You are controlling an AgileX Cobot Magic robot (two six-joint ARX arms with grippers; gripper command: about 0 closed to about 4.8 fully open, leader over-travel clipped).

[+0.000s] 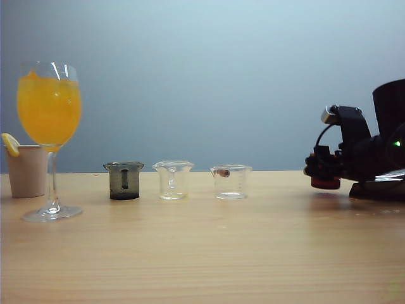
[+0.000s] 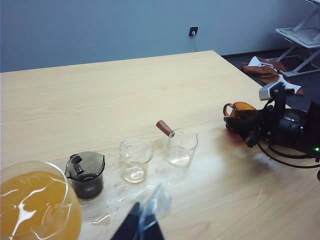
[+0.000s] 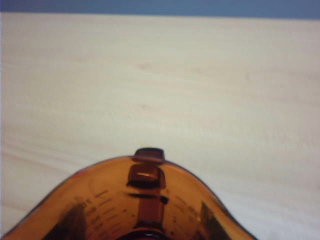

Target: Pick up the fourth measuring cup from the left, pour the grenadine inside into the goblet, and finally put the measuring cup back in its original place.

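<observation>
A: Why is the right gripper (image 1: 324, 172) so low at the table's right end?

B: It has closed around the fourth measuring cup (image 2: 242, 111), amber, just off the wood, apart from the 3 other cups (image 1: 173, 180). Its wrist view is filled at the bottom by the rim and handle, so the clamp looks firm; the grenadine level is hard to read.

A: And the goblet (image 1: 49, 120)?

B: Far left, full of orange drink. The left gripper (image 2: 145, 220) hovers near it; its fingers are closed.
</observation>
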